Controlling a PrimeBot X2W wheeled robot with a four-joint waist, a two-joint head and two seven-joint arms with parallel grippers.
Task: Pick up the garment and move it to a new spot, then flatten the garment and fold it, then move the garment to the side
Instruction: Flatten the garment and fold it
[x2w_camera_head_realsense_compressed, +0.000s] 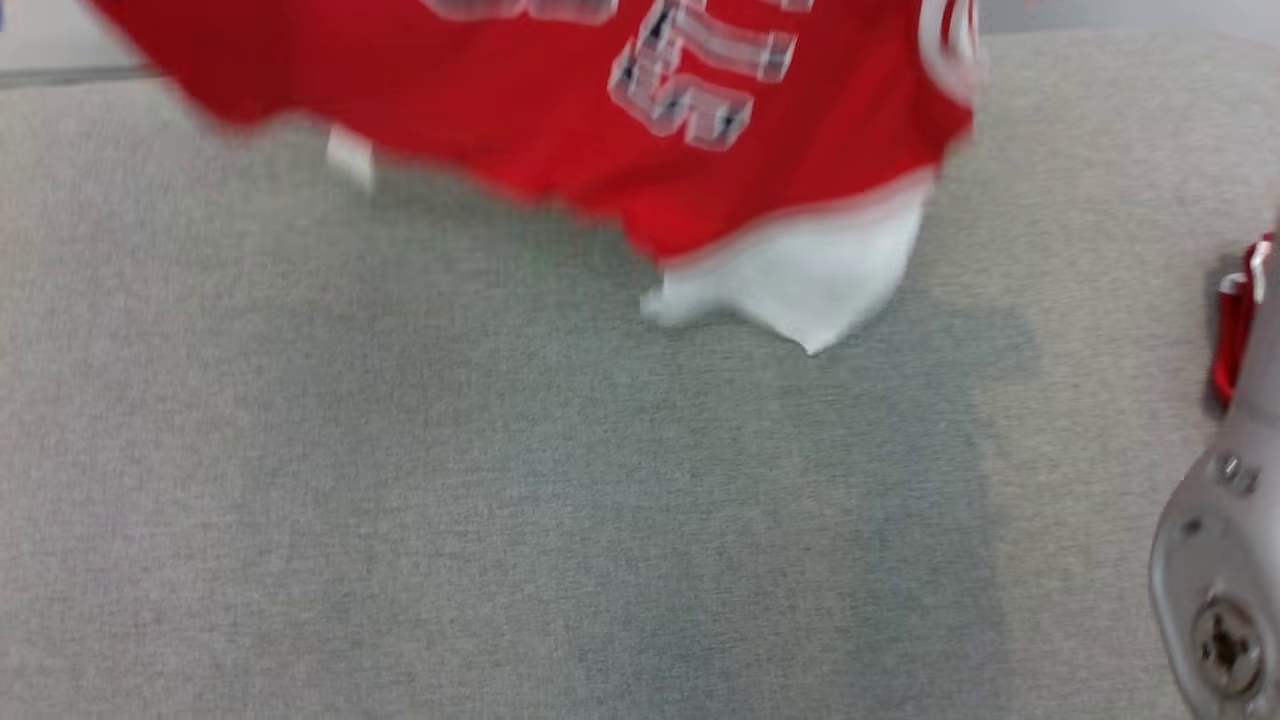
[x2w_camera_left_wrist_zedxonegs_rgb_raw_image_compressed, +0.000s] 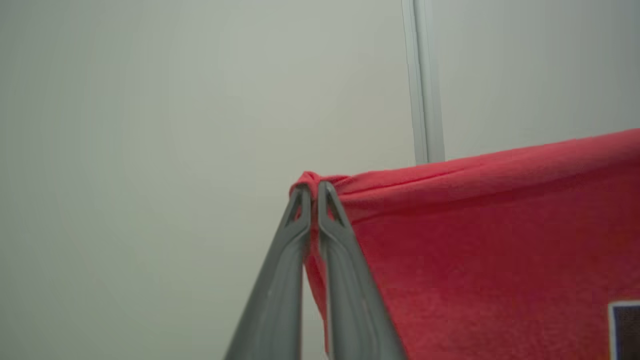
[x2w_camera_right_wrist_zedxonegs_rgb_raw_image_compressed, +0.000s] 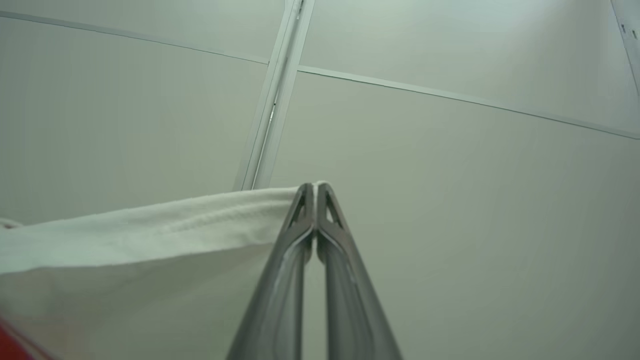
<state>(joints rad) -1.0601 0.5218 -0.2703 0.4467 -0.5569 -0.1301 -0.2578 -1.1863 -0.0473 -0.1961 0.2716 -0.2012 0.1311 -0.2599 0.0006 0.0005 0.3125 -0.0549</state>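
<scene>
The garment (x2w_camera_head_realsense_compressed: 520, 110) is soft matt cloth, the tabletop (x2w_camera_head_realsense_compressed: 400, 520) rough grey fabric.

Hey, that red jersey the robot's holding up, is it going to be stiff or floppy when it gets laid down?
Probably floppy: the red jersey sags in waves above the grey surface, white part drooping. Likely light: the left claw and right claw hold it by pinched edges alone. Its blurred outline suggests it swings easily.

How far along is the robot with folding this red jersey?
Done: the garment is lifted, hanging over the grey table. In hand: the left gripper is shut on a red corner, the right gripper on a white edge, holding it spread. Left: setting it down, flattening, folding, moving it aside.
</scene>
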